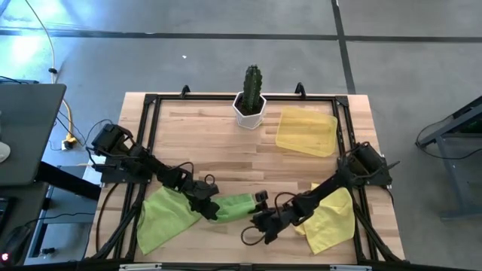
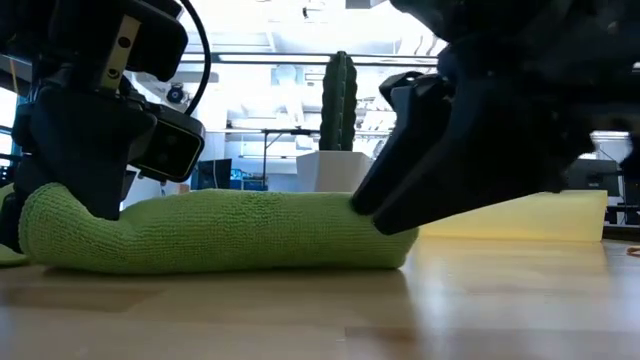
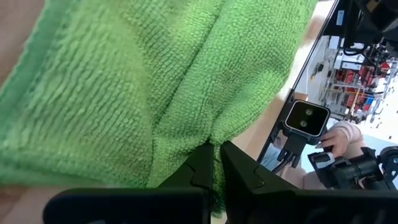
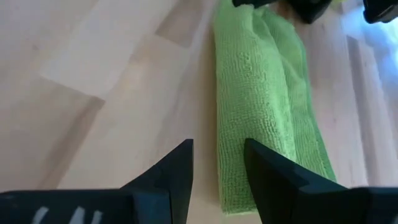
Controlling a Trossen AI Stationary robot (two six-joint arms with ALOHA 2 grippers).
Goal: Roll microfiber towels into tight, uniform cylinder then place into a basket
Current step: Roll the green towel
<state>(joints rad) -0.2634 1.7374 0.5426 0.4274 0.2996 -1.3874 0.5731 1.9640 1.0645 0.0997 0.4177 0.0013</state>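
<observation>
Green towel roll [image 1: 235,205] lies along the near edge of the table [image 1: 226,132] between my two arms, with my left gripper [image 1: 205,205] pinched tight on its left end and my right gripper [image 1: 265,218] held spread just at its right end, gripping nothing. I judge the roll formed but loose, so I'd close the right fingers squarely over that free end before lifting. Then I'd carry it level, both ends together, to the basket [image 1: 306,132] at the far right.

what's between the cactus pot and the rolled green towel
Only bare table wood between the cactus pot and rolled green towel, seen in the high view.
</observation>
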